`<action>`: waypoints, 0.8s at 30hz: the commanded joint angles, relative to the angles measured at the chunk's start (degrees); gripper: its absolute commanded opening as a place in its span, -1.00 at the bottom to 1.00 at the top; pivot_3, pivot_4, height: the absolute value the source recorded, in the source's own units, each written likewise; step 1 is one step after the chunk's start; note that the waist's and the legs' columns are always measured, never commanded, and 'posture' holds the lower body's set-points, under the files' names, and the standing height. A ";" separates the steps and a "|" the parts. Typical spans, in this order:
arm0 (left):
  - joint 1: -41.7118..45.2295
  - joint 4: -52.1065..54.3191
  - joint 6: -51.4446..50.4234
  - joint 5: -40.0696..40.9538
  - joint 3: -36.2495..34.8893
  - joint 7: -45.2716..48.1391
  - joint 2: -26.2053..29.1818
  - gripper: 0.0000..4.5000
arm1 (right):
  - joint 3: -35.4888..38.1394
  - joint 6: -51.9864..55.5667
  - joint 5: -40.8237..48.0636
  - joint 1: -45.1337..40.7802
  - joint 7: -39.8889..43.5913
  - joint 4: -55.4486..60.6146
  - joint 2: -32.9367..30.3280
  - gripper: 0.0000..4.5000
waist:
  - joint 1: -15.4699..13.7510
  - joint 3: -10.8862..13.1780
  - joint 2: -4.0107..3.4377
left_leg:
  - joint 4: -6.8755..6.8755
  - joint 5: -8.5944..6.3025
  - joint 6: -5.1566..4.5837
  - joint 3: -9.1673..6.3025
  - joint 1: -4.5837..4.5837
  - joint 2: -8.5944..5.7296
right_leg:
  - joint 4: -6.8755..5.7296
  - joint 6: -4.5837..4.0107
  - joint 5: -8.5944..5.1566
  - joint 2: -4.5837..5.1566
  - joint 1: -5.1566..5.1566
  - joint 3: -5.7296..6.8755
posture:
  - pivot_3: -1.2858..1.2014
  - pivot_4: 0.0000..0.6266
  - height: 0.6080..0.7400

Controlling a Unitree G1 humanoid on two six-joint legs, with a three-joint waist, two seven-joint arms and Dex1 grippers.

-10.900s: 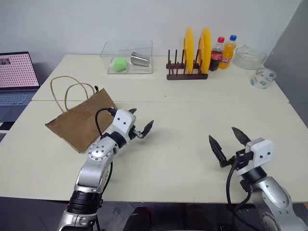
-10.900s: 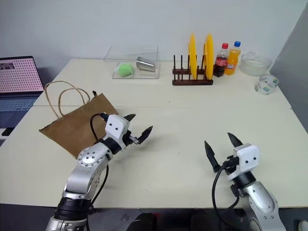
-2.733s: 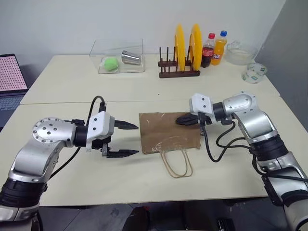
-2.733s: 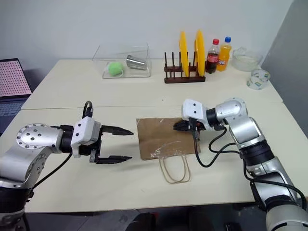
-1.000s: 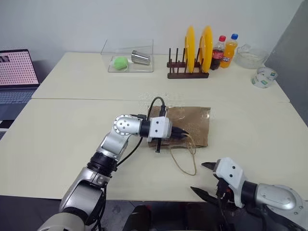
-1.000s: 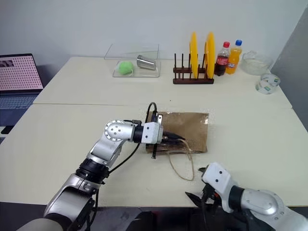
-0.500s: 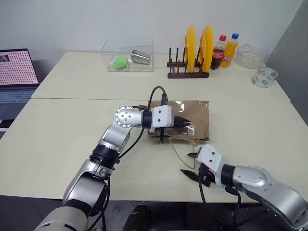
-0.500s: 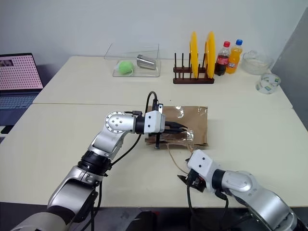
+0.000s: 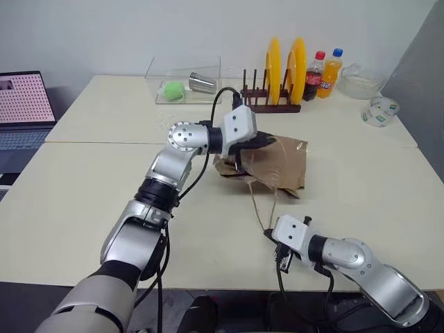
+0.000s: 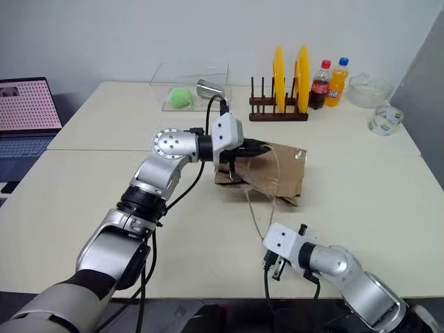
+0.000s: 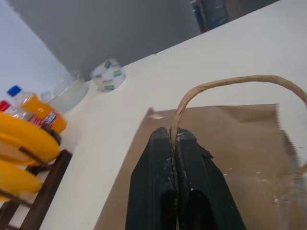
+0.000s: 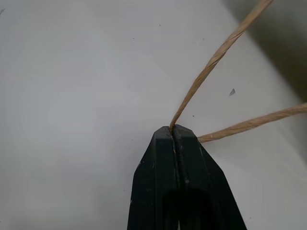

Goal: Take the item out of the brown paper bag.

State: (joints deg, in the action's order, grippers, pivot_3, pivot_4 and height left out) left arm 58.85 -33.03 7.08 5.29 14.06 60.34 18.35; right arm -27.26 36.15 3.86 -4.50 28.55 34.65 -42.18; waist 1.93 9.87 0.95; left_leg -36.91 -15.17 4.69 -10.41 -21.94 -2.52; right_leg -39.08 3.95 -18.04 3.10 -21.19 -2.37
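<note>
Left gripper [image 11: 173,136]: fingers pressed together on one cord handle [image 11: 230,82] of the brown paper bag, at the bag's mouth.
Right gripper [image 12: 172,130]: fingers pinched flat on the other cord handle [image 12: 211,64], low over the table, nearer the robot than the bag.
Brown paper bag [image 9: 277,161]: kraft brown, creased, with thin pale looped cords; its mouth end is held up off the table [image 9: 83,201], its far end lower toward the table; a clear film patch shows on its side.
Item: cannot tell; no bottle can be made out at the bag.
Room around the bag: bare tabletop on both sides and toward the robot; the table's front edge lies just below the right gripper.
Behind the bag: dish rack [image 9: 270,104] with yellow plates, well apart.
Since a second ago: the left gripper has raised the bag's mouth end; the right gripper, then spread wide near the front edge, has come forward and closed on the loop.
</note>
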 commanded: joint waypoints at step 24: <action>19.04 -18.76 0.54 1.79 -11.51 -8.01 0.52 -1.00 | -0.56 0.41 -7.78 4.05 4.84 -3.79 -0.32 -0.99 | 0.00 0.06 0.11 | 0.00 0.02 0.04 -0.01 -0.12 -0.04 | 0.00 0.02 0.01 0.02 -0.12 0.00 | 0.03 -0.52 1.00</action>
State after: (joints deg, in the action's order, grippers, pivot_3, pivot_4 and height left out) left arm 73.29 -53.78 5.79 5.49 6.47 55.03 16.70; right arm -25.40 34.69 -3.69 -3.33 30.59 34.08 -41.57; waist 1.93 9.93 1.05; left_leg -36.92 -15.15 4.72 -10.42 -22.07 -2.54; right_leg -39.08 3.97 -18.03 3.11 -21.32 -2.37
